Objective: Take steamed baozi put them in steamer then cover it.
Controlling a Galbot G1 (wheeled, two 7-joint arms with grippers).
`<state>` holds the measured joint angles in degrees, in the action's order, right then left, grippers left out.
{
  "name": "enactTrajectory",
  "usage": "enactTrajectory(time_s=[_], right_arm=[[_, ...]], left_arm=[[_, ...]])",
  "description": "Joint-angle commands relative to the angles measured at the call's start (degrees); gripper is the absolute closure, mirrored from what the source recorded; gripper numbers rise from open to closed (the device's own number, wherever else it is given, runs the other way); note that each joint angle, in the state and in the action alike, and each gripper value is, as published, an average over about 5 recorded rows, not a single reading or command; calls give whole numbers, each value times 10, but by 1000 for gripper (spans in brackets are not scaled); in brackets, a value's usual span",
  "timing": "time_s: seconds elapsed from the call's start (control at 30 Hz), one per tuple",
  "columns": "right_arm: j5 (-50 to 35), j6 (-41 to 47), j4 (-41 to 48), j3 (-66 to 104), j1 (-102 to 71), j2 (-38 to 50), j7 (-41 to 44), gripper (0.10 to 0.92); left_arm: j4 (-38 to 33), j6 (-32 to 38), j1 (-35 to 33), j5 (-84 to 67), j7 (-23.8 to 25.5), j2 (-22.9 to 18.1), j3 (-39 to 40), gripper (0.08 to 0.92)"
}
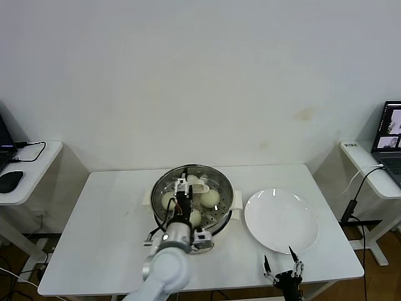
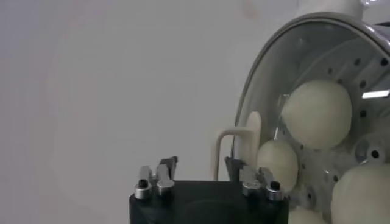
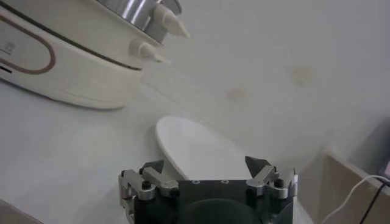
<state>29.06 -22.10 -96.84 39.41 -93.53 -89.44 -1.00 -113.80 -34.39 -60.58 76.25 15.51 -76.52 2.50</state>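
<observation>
The steamer (image 1: 224,185), a shiny steel pot on a cream base, stands mid-table with a glass lid (image 2: 265,72) lying on it. Through the glass show steamed baozi (image 2: 317,114), (image 2: 277,164), (image 2: 363,196); in the head view they are round and cream-white (image 1: 210,198). My left gripper (image 1: 182,188) (image 2: 201,163) hovers over the lid, open. The lid's cream handle (image 2: 251,131) stands just inside one finger, not pinched. My right gripper (image 1: 279,256) (image 3: 205,163) waits open and empty near the table's front edge, right of the steamer.
A flat white plate (image 1: 281,219) (image 3: 195,146) lies right of the steamer, just beyond the right gripper. The steamer's cream base (image 3: 67,67) shows in the right wrist view. Side desks stand at both sides, with a laptop (image 1: 391,135) on the right one.
</observation>
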Motion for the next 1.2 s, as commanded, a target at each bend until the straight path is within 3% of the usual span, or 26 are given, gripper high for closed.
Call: enactTrajectory(time_s=[0.03,0.13,0.27,0.33,0.6,0.9,1.2], right_arm=[[-21,1,2,-1,-1,0,6,203],[-27,2,1,-2,-4,1,8,203],[-42,4,-4,-6,-10,6,11,203],[-53,4,-6,-8,-12,11,15,203],[-170,19,-28,-26,-27,62,49,203],[-245,65,-78,-38,-55,85,81,203],[-257,65,-92,-52,-59,85,96,203]], left_arm=[[-175,23,-124,-330,-138,113,-98,210],[-200,79,-198,-508,-213,142,-184,182],[-161,300,-303,-732,-286,138,-333,177],[-135,369,-346,-803,-306,125,-381,177],[-72,413,-437,-961,-292,89,-377,177],[-12,479,-434,-930,-249,32,-362,177],[4,487,-430,-919,-232,26,-368,177]])
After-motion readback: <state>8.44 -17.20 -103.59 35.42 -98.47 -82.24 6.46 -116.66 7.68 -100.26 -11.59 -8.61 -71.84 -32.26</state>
